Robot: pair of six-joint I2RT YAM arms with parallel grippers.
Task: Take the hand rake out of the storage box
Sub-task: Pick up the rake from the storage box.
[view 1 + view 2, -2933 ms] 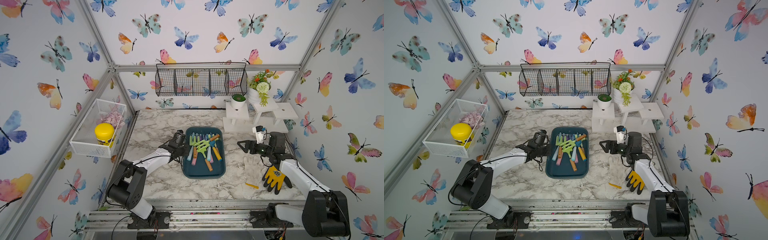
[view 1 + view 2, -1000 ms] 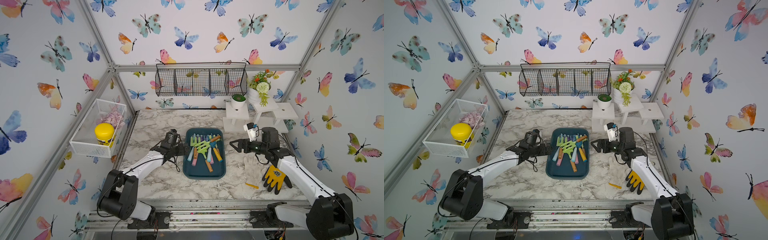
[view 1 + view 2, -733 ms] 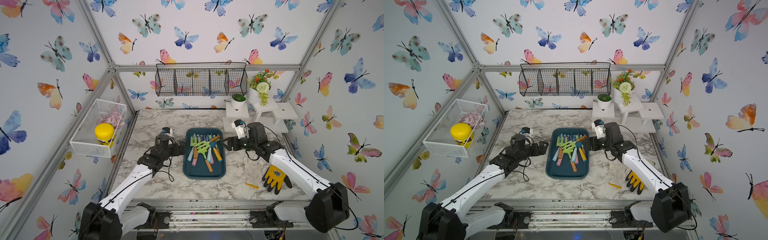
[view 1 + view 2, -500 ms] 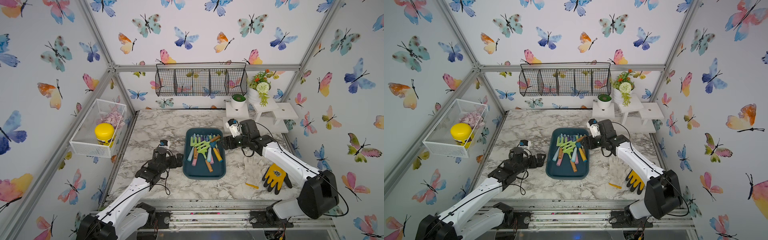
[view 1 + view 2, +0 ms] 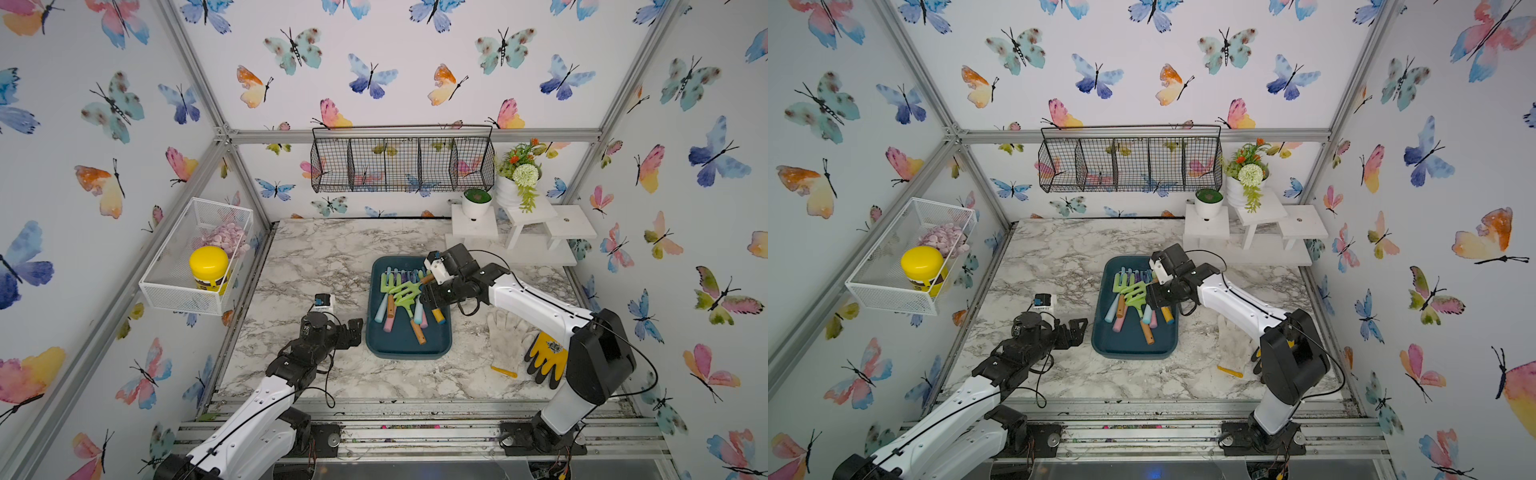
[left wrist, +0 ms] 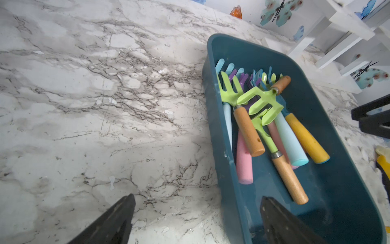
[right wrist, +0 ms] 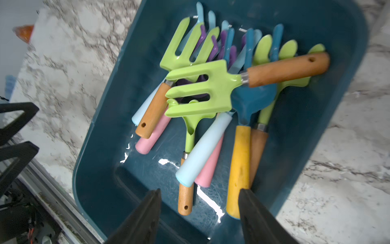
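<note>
Rake (image 7: 200, 93) lies topmost in box (image 7: 101, 169). R gripper (image 7: 199, 191) above box, jaws part-open, empty; L gripper (image 6: 197, 196) wide, beside box. Advise: pinch wood handle (image 7: 287, 67) crosswise, lift straight.

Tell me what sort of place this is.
Probably a staged robot test cell with a gardening theme: an aluminium frame with butterfly wallpaper, a storage box of hand rakes, and potted plants on white steps.
</note>
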